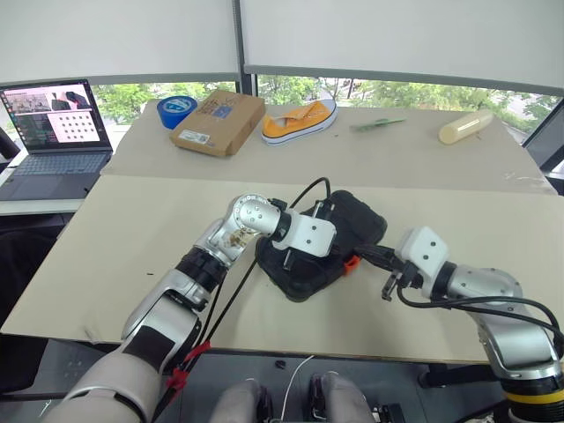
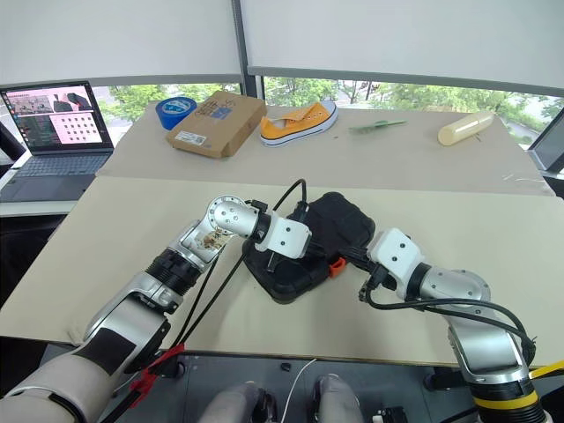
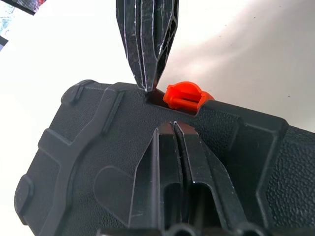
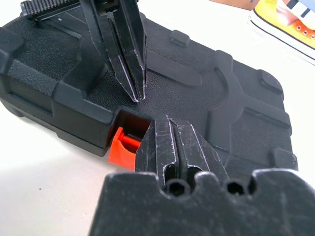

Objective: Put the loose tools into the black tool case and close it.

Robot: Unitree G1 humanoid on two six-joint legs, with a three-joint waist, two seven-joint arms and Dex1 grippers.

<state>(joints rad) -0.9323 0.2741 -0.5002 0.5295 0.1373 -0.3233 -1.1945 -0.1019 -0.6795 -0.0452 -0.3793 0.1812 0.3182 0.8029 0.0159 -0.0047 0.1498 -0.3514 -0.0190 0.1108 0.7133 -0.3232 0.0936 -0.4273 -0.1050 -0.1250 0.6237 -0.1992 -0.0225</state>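
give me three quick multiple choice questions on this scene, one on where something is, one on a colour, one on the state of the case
1. Where does the yellow sneaker lie?
A. beside the cardboard box at the far side of the table
B. on the laptop
C. on the tool case

2. What colour is the latch on the tool case?
A. blue
B. orange
C. white

3. What state is the tool case in?
A. lid wide open
B. lid down
C. standing on end

Answers:
1. A, the sneaker lies just right of the box at the far side.
2. B, both wrist views show an orange latch at the case's edge.
3. B, the ribbed shell lies flat, with the left gripper over the lid.
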